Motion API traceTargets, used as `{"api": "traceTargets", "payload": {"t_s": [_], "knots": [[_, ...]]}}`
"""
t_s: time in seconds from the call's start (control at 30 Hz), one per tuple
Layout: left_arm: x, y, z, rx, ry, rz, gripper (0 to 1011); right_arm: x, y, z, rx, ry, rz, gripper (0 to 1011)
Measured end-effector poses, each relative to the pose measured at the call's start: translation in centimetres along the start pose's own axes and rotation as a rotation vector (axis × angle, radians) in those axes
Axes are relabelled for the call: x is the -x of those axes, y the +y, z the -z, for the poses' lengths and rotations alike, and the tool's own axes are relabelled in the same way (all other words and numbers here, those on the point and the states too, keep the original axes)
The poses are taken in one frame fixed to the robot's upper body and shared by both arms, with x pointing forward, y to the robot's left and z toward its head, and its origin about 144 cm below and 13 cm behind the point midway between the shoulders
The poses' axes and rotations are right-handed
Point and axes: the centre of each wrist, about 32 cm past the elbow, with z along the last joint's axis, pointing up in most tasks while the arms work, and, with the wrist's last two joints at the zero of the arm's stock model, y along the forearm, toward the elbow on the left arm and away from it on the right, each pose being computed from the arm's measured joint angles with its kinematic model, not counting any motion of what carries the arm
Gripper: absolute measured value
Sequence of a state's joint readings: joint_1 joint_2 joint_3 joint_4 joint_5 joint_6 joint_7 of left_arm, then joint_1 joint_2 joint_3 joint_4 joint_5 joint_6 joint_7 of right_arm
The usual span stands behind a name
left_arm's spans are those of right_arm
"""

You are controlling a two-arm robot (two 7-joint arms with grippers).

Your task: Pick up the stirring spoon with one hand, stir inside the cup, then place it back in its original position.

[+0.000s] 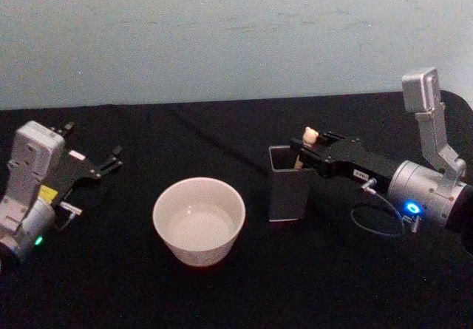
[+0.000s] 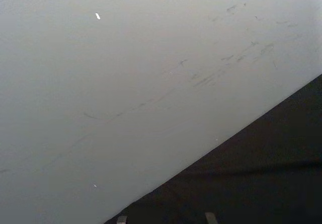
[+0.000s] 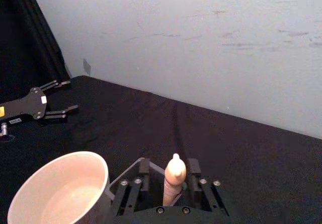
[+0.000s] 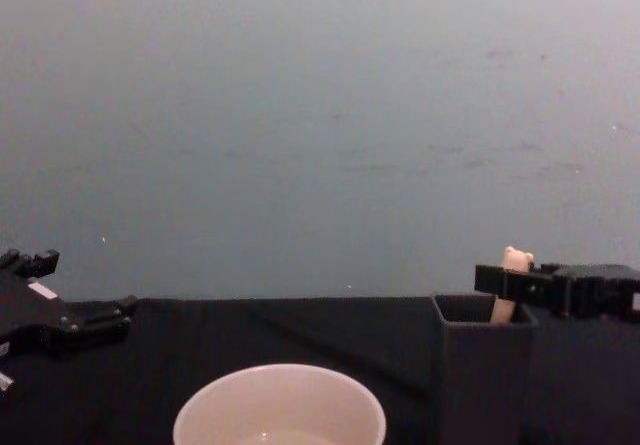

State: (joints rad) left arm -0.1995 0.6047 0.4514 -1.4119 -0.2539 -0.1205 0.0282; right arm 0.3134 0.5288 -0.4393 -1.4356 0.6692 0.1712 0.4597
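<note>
One spoon (image 1: 310,138) is standing in the dark holder (image 1: 288,188), just right of the cup (image 1: 199,221) on the desk (image 1: 222,292), bear head poking above the rim where it can be gripped. The right tool (image 1: 305,151) is reaching in level, its jaws opening around the handle. The left tool (image 1: 103,165) is lying spread, well left.

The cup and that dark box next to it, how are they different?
The cup is round, wide and cream-white; the box is square, narrower, taller and dark grey. The cup has no utensil in it; the box holds the stirring spoon, upright. Both are open-topped and stand on the black table.
</note>
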Motion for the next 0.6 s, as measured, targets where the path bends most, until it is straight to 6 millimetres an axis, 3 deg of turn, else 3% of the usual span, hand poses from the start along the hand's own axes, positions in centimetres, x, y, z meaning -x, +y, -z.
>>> {"api": "traceTargets", "payload": {"t_s": [0.2,0.27,0.3,0.47,0.6], "knots": [[0.00,0.00,0.00,0.000,0.000,0.000,1001,0.01,0.00,-0.01,-0.001,0.000,0.000,664],[0.00,0.00,0.00,0.000,0.000,0.000,1001,0.01,0.00,-0.01,-0.001,0.000,0.000,664],[0.00,0.00,0.00,0.000,0.000,0.000,1001,0.01,0.00,-0.01,-0.001,0.000,0.000,781],[0.00,0.00,0.00,0.000,0.000,0.000,1001,0.01,0.00,-0.01,-0.001,0.000,0.000,937],[0.00,0.00,0.00,0.000,0.000,0.000,1001,0.01,0.00,-0.02,-0.002,0.001,0.000,1004]]}}
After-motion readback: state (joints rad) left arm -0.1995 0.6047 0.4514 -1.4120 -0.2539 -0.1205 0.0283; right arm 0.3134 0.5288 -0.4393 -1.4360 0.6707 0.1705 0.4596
